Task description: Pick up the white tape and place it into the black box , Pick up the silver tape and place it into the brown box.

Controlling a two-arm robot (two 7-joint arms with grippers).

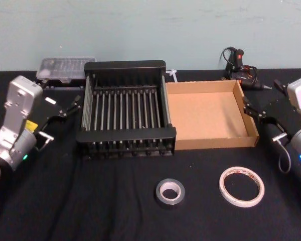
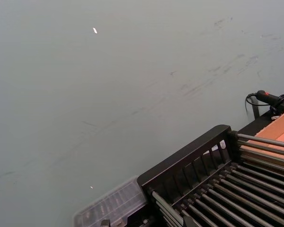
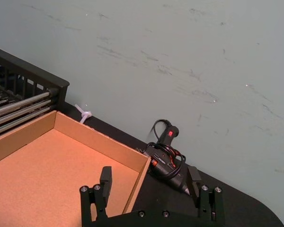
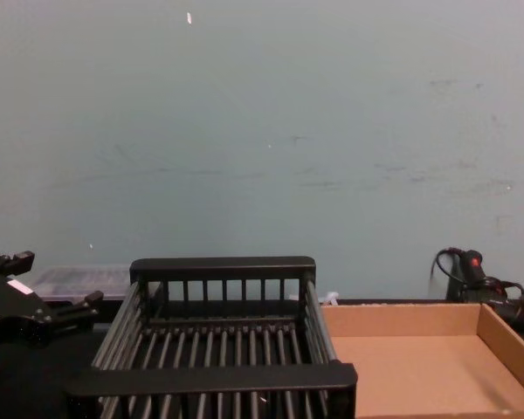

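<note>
Right gripper (image 1: 257, 113) hung with jaws spread, empty, by the right wall of the brown box (image 1: 209, 116). Left gripper (image 1: 57, 114) waited likewise open, left of the black box (image 1: 125, 108). Nothing picked yet, by the look of it. White tape (image 1: 242, 186) near right, silver tape (image 1: 170, 192) just left of it, both flat on the table. Next up, probably: dropping toward a roll. Glue gun (image 1: 238, 68) and clear case (image 1: 64, 68) sat far back, out of the way.
</note>
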